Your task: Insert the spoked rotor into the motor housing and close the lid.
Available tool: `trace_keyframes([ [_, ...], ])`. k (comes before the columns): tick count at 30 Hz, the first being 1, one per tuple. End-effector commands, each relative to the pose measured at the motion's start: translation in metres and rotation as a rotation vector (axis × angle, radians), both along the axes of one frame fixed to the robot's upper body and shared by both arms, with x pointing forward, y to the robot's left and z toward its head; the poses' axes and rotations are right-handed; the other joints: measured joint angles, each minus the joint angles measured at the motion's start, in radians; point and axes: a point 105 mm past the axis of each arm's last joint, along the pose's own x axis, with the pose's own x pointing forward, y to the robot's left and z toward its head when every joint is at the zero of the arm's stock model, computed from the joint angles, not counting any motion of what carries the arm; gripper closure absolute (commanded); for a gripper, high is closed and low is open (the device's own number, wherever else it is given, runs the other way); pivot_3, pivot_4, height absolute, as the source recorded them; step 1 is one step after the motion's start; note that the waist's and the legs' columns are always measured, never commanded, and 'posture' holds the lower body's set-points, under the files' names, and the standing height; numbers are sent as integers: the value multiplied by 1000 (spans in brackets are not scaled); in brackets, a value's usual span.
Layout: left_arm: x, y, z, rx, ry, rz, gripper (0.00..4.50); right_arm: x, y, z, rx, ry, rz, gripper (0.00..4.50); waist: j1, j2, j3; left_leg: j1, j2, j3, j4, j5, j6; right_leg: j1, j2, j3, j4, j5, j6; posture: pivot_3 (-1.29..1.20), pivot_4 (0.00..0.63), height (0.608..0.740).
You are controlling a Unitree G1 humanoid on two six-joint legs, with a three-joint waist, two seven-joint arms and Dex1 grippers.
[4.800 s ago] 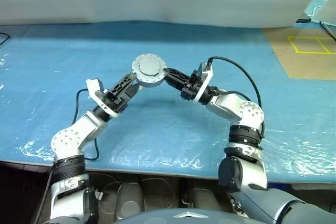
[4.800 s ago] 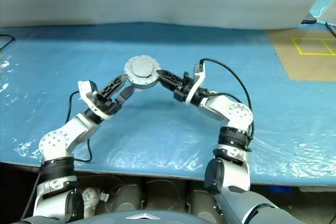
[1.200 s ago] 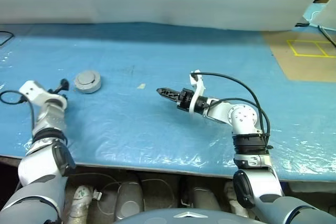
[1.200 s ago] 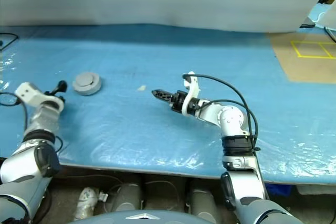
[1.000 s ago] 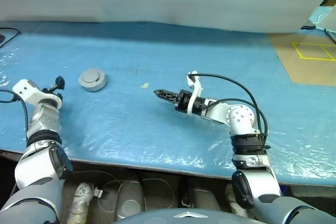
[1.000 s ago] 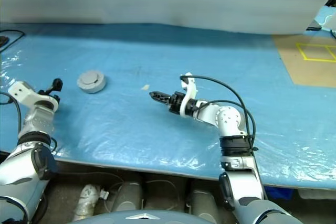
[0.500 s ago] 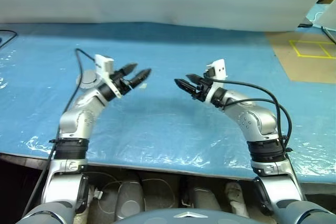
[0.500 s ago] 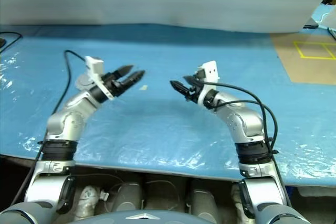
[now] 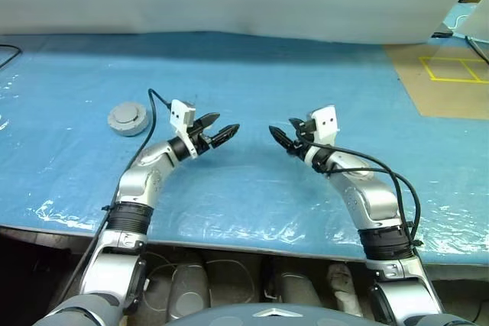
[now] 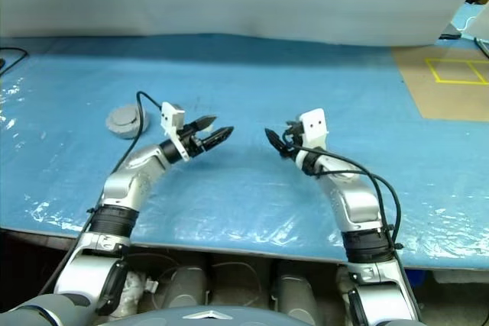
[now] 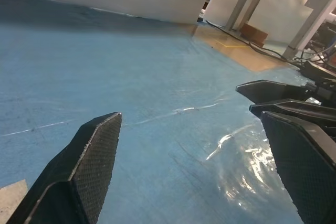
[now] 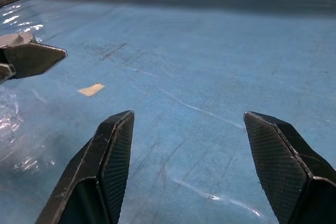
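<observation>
Lid [image 9: 127, 117] flat, grey centre upward

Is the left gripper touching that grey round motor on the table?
Apart. The left eye view shows the left gripper open in the air near mid-table, with a wide stretch of blue cover between it and the grey motor.

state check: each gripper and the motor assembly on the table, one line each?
left gripper: open, empty, raised over the blue table cover.
right gripper: open, empty, tips facing the left gripper across a gap.
motor housing: resting on the table cover, lid on top, closed, apart from both grippers.
</observation>
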Motion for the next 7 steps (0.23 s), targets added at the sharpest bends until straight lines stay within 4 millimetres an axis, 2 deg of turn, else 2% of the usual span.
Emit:
trace_keyframes([
  [1,-1,3,10,6,-48,8,28,-1,1,16,-10,-69,5,1026,0,0,0,0,0,0,0,0,1,0,0,0,0,0,0,0,150,740],
  [7,7,12,13,16,-75,77,28,0,3,14,-22,-73,10,1026,0,0,0,0,0,0,0,0,1,0,0,0,0,0,0,0,150,740],
])
